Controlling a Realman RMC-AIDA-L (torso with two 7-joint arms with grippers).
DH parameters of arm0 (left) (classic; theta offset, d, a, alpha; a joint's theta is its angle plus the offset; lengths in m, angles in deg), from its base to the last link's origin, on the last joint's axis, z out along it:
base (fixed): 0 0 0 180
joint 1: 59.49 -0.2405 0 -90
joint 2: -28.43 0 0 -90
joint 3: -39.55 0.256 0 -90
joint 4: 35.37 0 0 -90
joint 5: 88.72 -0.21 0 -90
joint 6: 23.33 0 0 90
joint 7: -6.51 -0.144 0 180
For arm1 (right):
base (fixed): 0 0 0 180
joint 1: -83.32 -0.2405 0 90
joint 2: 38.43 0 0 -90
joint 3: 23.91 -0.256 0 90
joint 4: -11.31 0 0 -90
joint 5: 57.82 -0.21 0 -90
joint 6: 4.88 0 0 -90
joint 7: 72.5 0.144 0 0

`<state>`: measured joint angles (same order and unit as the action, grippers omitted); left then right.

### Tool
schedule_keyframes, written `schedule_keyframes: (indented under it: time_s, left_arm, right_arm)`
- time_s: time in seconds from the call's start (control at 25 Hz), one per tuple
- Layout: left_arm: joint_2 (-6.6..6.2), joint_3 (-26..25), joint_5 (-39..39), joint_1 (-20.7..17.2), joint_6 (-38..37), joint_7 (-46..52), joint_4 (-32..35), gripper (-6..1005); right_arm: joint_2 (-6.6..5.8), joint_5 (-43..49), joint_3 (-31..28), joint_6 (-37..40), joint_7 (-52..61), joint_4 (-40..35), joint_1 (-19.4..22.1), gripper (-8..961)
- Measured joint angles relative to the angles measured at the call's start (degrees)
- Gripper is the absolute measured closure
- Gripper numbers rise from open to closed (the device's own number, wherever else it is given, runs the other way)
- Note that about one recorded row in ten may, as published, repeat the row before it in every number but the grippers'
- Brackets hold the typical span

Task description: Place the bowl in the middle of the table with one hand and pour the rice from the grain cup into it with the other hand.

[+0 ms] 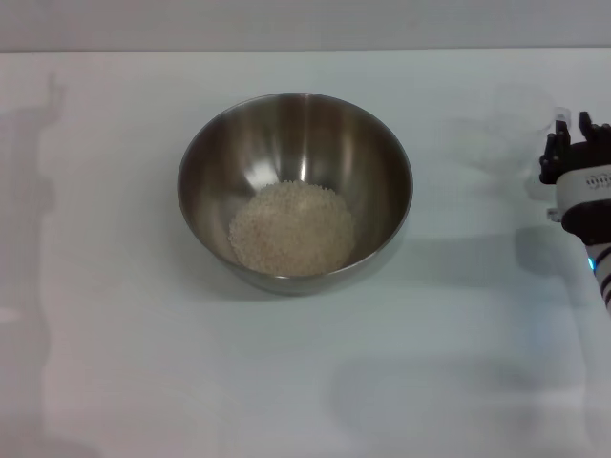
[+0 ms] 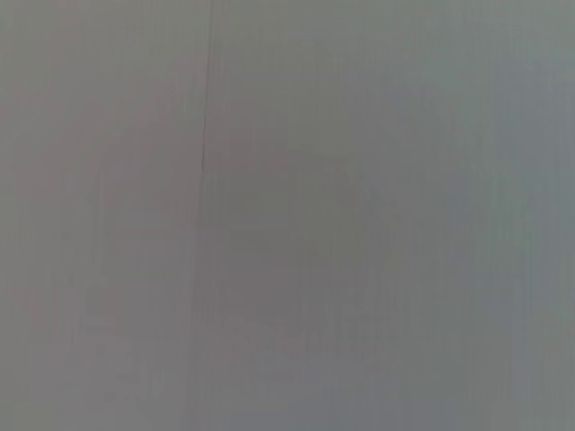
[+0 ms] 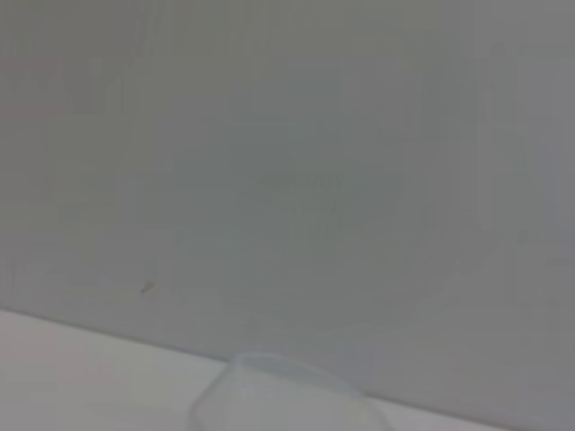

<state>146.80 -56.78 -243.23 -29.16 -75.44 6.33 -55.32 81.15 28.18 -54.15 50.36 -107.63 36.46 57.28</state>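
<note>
The steel bowl [image 1: 295, 191] stands in the middle of the white table [image 1: 115, 334]. A round pile of pale rice [image 1: 291, 227] lies in its bottom. My right gripper [image 1: 576, 143] is at the table's right edge, well to the right of the bowl. The clear grain cup [image 1: 559, 120] shows faintly right at the gripper's tip. Its rim also shows in the right wrist view [image 3: 278, 395], upright, with no rice visible in it. My left gripper is out of view, and its wrist view shows only a blank grey surface.
The table's far edge meets a plain wall [image 1: 305, 24] behind the bowl. Arm shadows lie on the tabletop along the left side and at the right front.
</note>
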Motion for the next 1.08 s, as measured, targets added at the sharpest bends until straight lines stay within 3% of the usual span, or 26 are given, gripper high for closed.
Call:
schedule_keyframes:
  time_s: [0.16, 0.6, 0.84, 1.08]
  left_arm:
    - [0.01, 0.0, 0.0, 0.0, 0.0, 0.0, 0.0, 155]
    - [-0.07, 0.1, 0.0, 0.0, 0.3, 0.0, 0.0, 155]
    - [-0.01, 0.4, 0.0, -0.2, 0.4, 0.1, 0.5, 155]
    - [0.06, 5.3, 0.0, -2.9, 0.1, 0.3, 0.4, 155]
  right_arm:
    - [0.06, 0.2, 0.0, 2.0, 0.0, 1.3, 2.0, 832]
    - [0.17, 0.6, 2.0, 9.6, -0.5, 4.4, 6.8, 436]
    - [0.16, 0.6, 5.7, 16.6, 1.3, 5.3, 8.8, 405]
    - [-0.27, 0.9, 5.9, 17.5, 8.9, 2.4, 7.1, 405]
